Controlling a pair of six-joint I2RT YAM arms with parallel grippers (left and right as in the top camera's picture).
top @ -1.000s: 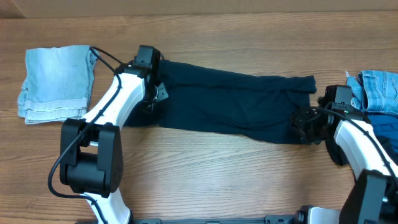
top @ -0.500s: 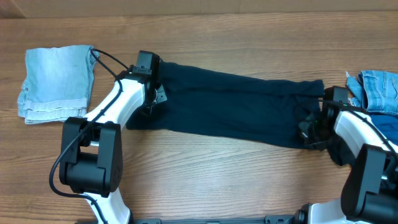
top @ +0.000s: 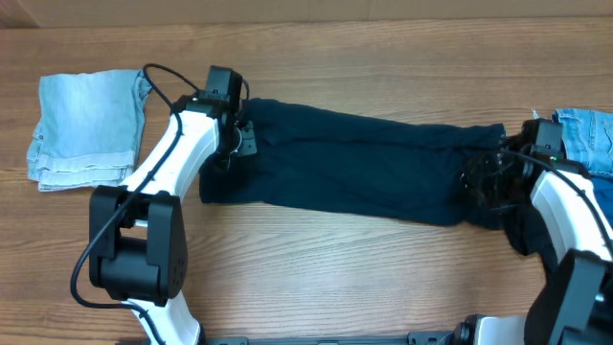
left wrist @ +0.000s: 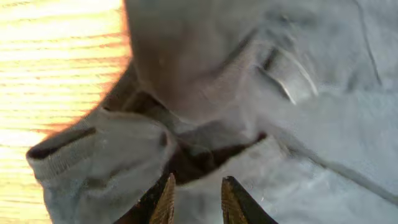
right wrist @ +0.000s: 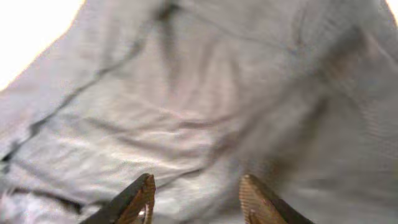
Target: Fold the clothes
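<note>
The step in hand looked like the laying-out of the dark trousers point(top: 354, 177) before their first fold: they lay stretched long and nearly flat across the middle of the table point(top: 335, 278), with an arm at each end of them. A folded pale denim piece point(top: 86, 129) lay well clear of the trousers' left end, and more pale denim point(top: 586, 134) showed just past their right end, so by my judgement one garment was finished and this was the one being worked. The left gripper point(left wrist: 198, 190) sat low on the trousers' left end, over a bunched hem or waistband, its fingers only a narrow way apart with cloth showing between them; whether it pinched that cloth or merely rested on it I could not tell. The right gripper point(right wrist: 198, 193) hovered over the trousers' right end with its fingers standing clearly apart, released and grasping nothing. The next move probably called for both grippers to take firm hold of the trousers' ends or edge together, catching all layers, so the cloth folded over evenly without dragging or bunching
</note>
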